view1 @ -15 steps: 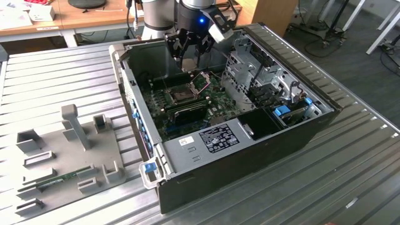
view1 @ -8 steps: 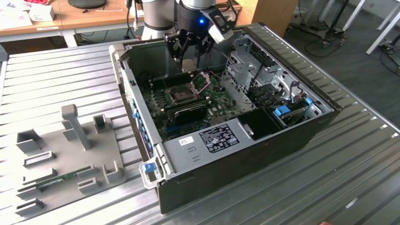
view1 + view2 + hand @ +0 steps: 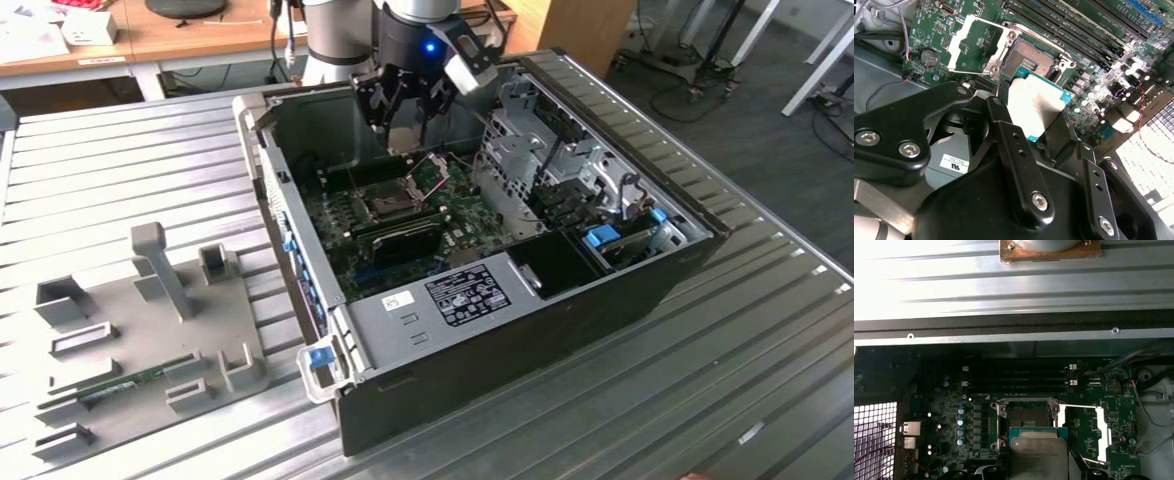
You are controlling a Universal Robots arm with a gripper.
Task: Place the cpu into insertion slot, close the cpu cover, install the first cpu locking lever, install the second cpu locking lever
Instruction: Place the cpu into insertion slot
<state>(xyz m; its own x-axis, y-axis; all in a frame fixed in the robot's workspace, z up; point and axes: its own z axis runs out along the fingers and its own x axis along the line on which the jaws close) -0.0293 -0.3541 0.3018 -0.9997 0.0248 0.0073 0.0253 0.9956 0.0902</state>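
Holding the cpu (image 3: 1036, 107) pinched between my fingers (image 3: 1014, 145), I hover it just above the socket (image 3: 1026, 57), seemingly not yet seated; the cover (image 3: 956, 42) stands open beside. Placing needs square alignment and gentle lowering.

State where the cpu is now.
In the second wrist view, the cpu is held in the gripper, close to the empty socket and open cpu cover.

Dull grey cpu (image 3: 1039, 457), green-edged — silvery cpu cover (image 3: 1102, 430), green motherboard (image 3: 1081, 437).
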